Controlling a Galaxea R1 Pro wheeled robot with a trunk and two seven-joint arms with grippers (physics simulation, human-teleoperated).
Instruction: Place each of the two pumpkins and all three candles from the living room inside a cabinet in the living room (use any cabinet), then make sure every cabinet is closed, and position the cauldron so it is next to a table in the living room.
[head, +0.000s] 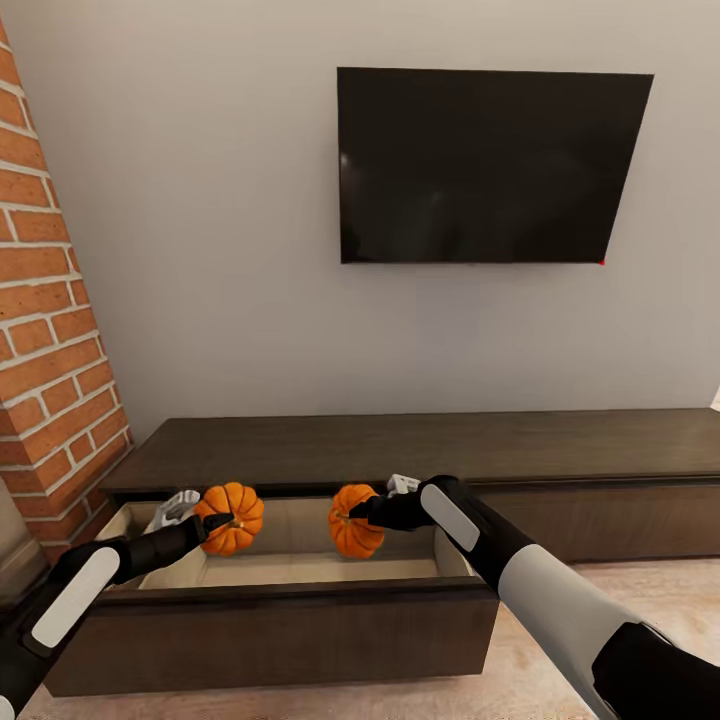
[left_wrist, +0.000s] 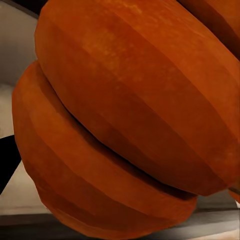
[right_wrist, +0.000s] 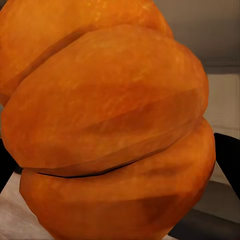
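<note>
While your cabinet (head: 420, 450) stood under the wall-mounted TV (head: 485, 165), its one open drawer (head: 290, 570) lay beneath two pumpkins: left gripper (head: 215, 522) clasped one (head: 232, 517), right gripper (head: 358, 515) the other (head: 355, 520).

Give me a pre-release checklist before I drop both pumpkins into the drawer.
1. Drawer pulled open: ok.
2. Left gripper shut on left pumpkin: ok.
3. Right gripper shut on right pumpkin: ok.
4. Both pumpkins above the drawer's beige inside, not over its front: ok.
5. Pumpkins apart from each other: ok.
6. Pumpkins low enough to release without rolling: cannot tell.
</note>
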